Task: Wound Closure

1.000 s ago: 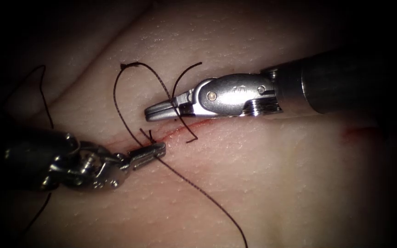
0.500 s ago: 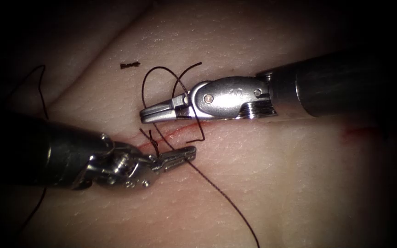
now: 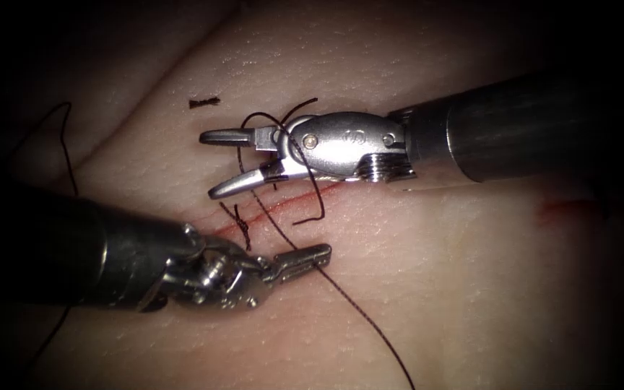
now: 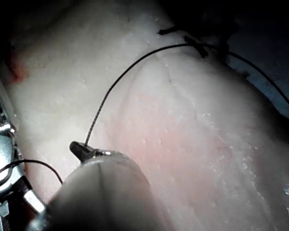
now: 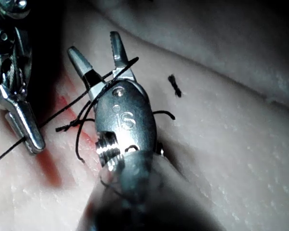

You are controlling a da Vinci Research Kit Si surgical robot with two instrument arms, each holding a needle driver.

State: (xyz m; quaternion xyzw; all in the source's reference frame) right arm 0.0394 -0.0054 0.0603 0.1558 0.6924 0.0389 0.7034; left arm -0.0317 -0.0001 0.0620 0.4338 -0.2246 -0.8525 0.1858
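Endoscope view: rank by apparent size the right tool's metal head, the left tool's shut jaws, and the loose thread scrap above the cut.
1. Right tool metal head, jaws open with thread looped round it.
2. Left tool jaws, shut on the thread; it sits nearer the camera, so the gap is unsure.
3. Thread scrap, clearly smallest.

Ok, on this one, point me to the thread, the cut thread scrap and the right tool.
thread (image 3: 359, 309), endoscope view, on the strand running from the left tool across the tissue.
cut thread scrap (image 3: 204, 102), endoscope view, on its middle, lying on the tissue.
right tool (image 3: 219, 163), endoscope view, midway between its open fingers.
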